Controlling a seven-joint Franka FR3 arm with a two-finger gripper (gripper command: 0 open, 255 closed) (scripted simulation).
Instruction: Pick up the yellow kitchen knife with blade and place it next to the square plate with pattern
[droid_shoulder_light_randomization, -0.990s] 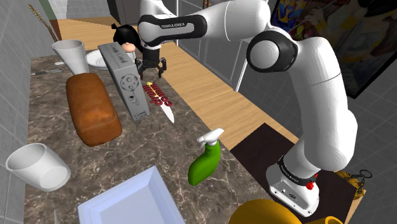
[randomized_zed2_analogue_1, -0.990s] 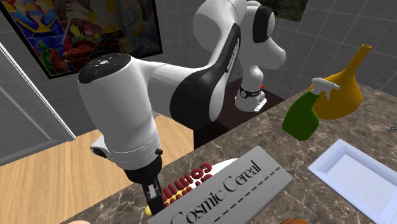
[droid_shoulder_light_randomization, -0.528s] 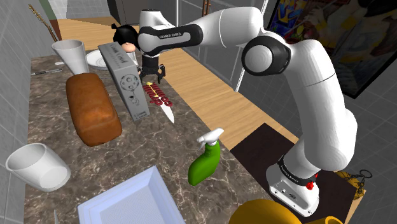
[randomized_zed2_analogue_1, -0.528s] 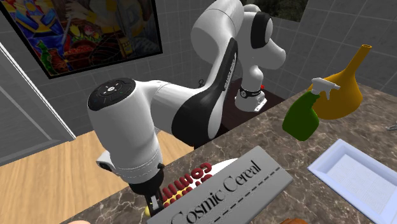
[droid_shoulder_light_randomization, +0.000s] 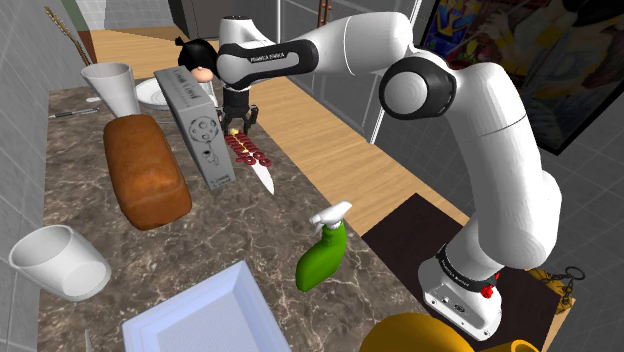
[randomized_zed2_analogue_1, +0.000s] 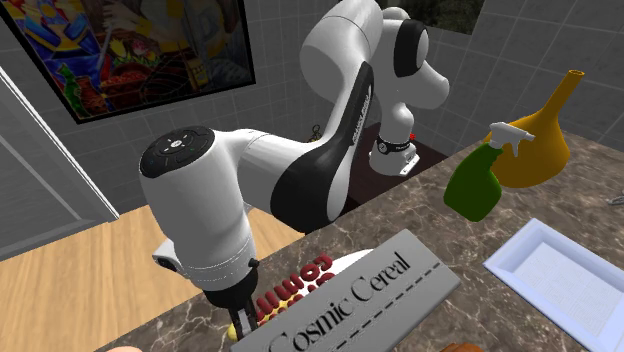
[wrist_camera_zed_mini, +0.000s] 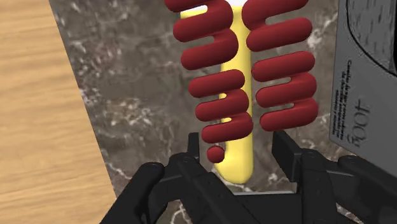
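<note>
Hand (droid_shoulder_light_randomization: 238, 120) low over the knife (droid_shoulder_light_randomization: 256, 166) beside the grey box (droid_shoulder_light_randomization: 196, 128)

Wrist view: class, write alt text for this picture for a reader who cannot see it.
The black hand, fingers open, straddles the end of a yellow knife handle without touching it. Dark red squiggles cover the handle, which lies on a dark marbled counter beside a grey box, with wooden floor past the counter's edge.
</note>
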